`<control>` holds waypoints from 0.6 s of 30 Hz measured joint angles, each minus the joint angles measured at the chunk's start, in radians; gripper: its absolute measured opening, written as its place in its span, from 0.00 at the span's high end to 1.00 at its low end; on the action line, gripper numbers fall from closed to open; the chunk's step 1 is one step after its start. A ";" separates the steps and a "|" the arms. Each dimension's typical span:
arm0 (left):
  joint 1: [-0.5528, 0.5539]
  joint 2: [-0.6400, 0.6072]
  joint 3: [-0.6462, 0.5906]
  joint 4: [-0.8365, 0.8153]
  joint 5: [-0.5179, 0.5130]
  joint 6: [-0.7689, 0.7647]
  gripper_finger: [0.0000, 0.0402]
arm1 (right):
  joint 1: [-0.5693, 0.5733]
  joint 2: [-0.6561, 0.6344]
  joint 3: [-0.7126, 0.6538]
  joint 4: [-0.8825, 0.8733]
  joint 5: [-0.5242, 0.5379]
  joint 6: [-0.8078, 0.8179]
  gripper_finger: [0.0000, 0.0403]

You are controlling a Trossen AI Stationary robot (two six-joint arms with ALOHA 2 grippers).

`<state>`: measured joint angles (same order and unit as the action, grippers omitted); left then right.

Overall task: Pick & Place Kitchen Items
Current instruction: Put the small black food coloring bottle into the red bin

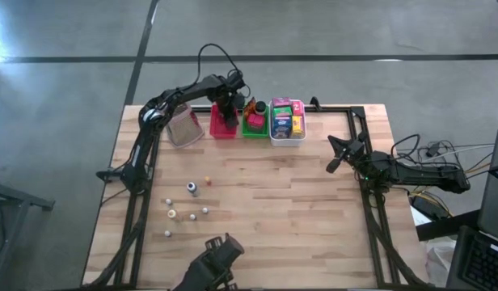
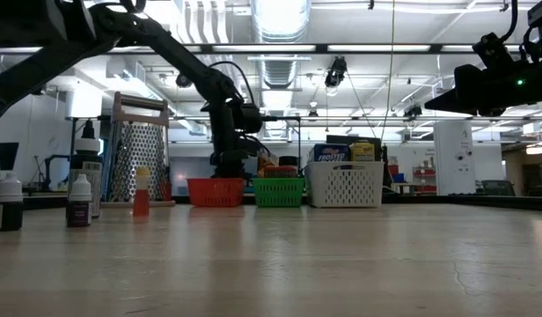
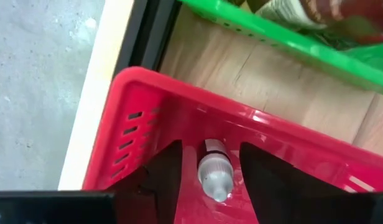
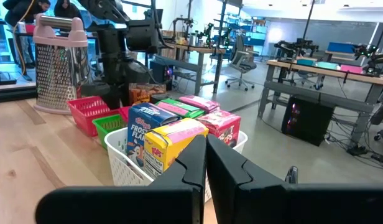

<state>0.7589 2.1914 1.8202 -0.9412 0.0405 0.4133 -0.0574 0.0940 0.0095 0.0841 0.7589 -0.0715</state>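
Three small plastic baskets are sitting in a row at the far edge of the pale wooden counter: a red slotted basket, a green slotted basket just beside it, and a white lattice basket packed with upright pink, blue, green and yellow toy cereal boxes. The left hand is reaching down into the red slotted basket, its two dark fingers standing partly apart on either side of a tiny pale dropper bottle; whether they are actually pressing on the bottle cannot be told. The green slotted basket is holding an orange-brown item and a dark jar, in plain view to the right of the left arm. Left of the red slotted basket a metal box grater with a pink top is standing upright on the counter. Several more tiny bottles are standing scattered, well apart from the baskets, on the near left part of the counter; seen from the low camera, one of them is orange-red and others are dark with white caps. The right hand is hanging above the right side of the counter, near the white lattice basket, with its fingers pressed together and nothing between them.
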 joint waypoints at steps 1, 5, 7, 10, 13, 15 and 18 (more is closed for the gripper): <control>0.000 0.000 0.006 -0.003 0.000 0.000 0.58 | 0.000 0.000 0.000 0.000 0.000 0.000 0.98; -0.001 0.000 0.035 -0.016 0.000 0.000 0.58 | 0.000 0.000 0.000 0.000 0.000 0.000 0.98; -0.001 0.000 0.055 -0.042 0.000 0.000 0.58 | 0.000 0.000 0.000 0.000 0.000 0.000 0.98; -0.002 0.000 0.096 -0.098 0.000 0.001 0.58 | 0.000 0.000 0.000 0.000 0.000 0.000 0.98; -0.004 0.000 0.150 -0.182 0.000 0.003 0.58 | 0.000 0.000 0.000 0.000 0.000 0.000 0.98; -0.004 -0.001 0.194 -0.243 0.000 -0.003 0.58 | 0.000 0.000 0.000 0.000 0.000 0.000 0.98; -0.004 -0.002 0.257 -0.322 0.000 -0.033 0.58 | 0.000 0.000 0.000 0.000 0.000 0.000 0.98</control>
<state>0.7549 2.1891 2.0768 -1.2635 0.0402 0.3802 -0.0574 0.0940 0.0093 0.0841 0.7592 -0.0715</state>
